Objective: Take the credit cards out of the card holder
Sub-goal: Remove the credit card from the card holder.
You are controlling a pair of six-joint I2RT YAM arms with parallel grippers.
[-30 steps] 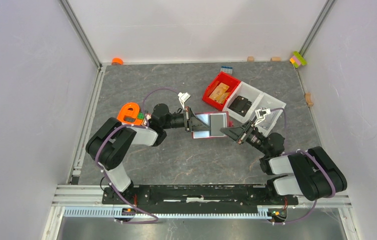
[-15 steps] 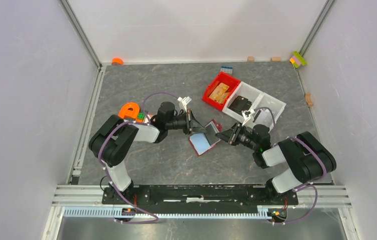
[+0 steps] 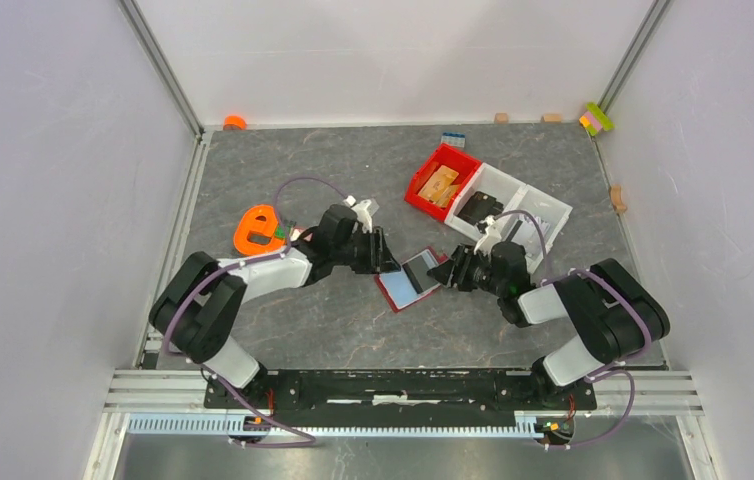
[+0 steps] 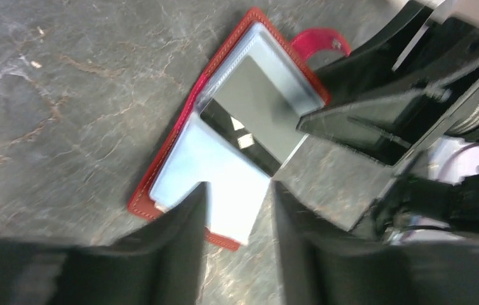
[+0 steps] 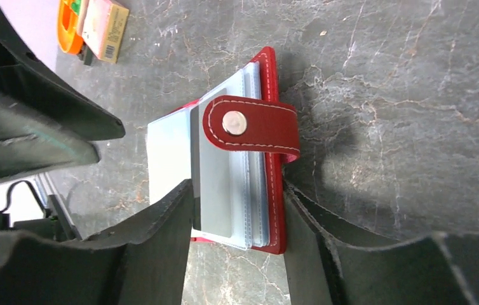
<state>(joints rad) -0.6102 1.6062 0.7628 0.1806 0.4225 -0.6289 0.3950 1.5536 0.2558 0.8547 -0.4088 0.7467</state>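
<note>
Dark grey marbled tabletop [image 3: 353,330]. Card holder [image 3: 410,282] lies open just 6 o'clock of centre. Red bin [image 3: 423,172] at 1, with white bin [image 3: 533,188] touching its 4 o'clock side. Blue block [image 3: 453,140] is just beyond the red bin. Orange tool [image 3: 256,228] at 9. Orange roll [image 3: 235,122] in the 11 corner. Two wooden blocks [image 3: 501,118] on the far edge, colour stack [image 3: 597,118] in the 2 corner, wood piece [image 3: 617,197] at 3.

Left end effector [image 3: 386,256] and right end effector [image 3: 447,272] face to face, fingers apart.

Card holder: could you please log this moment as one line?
card holder: open on table | credit cards: in sleeves | left gripper: open | right gripper: open, astride card holder
</note>
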